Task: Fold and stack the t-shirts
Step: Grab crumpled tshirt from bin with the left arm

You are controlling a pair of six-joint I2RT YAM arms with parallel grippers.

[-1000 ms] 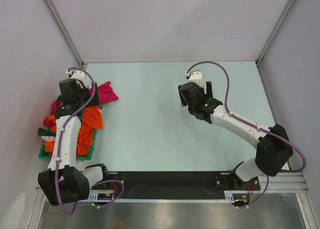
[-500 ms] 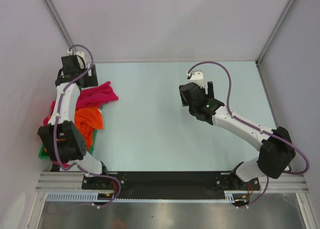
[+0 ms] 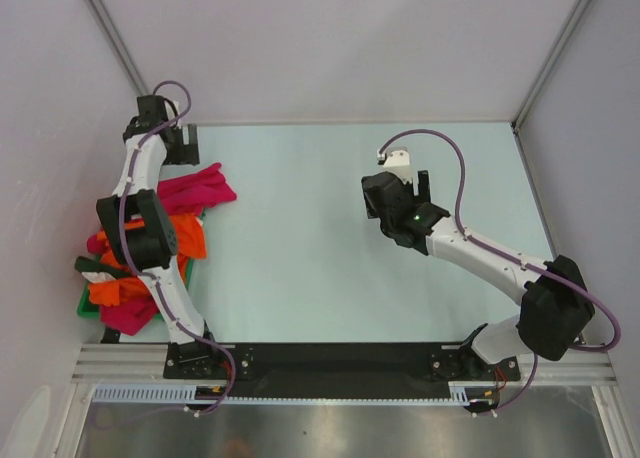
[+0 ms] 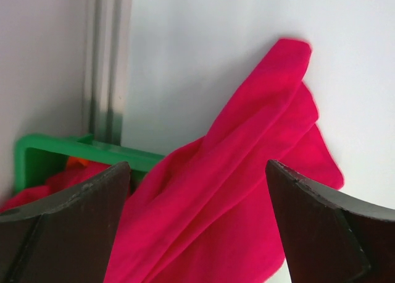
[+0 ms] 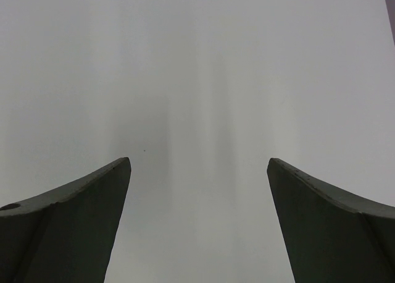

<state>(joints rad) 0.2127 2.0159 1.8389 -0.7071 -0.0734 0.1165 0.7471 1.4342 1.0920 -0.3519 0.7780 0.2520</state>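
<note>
A magenta t-shirt point(image 3: 197, 190) hangs out of a green basket point(image 3: 88, 308) onto the table at the left. Orange point(image 3: 182, 238) and more magenta shirts are piled in the basket. My left gripper point(image 3: 187, 150) is open and empty, raised over the far end of the magenta shirt. In the left wrist view the shirt point(image 4: 247, 159) lies below and between the open fingers point(image 4: 80, 202), with the basket rim point(image 4: 74, 148) at left. My right gripper point(image 3: 405, 191) is open and empty over bare table; its wrist view shows only table between its fingertips point(image 5: 86, 202).
The pale green table point(image 3: 330, 248) is walled at the left, back and right. A metal corner post point(image 4: 108, 60) stands close behind the basket. A black rail point(image 3: 340, 363) runs along the near edge between the arm bases.
My left arm has swung from over the basket toward the far left corner, and its gripper now hangs over the magenta shirt's far end. The right gripper has barely moved.
</note>
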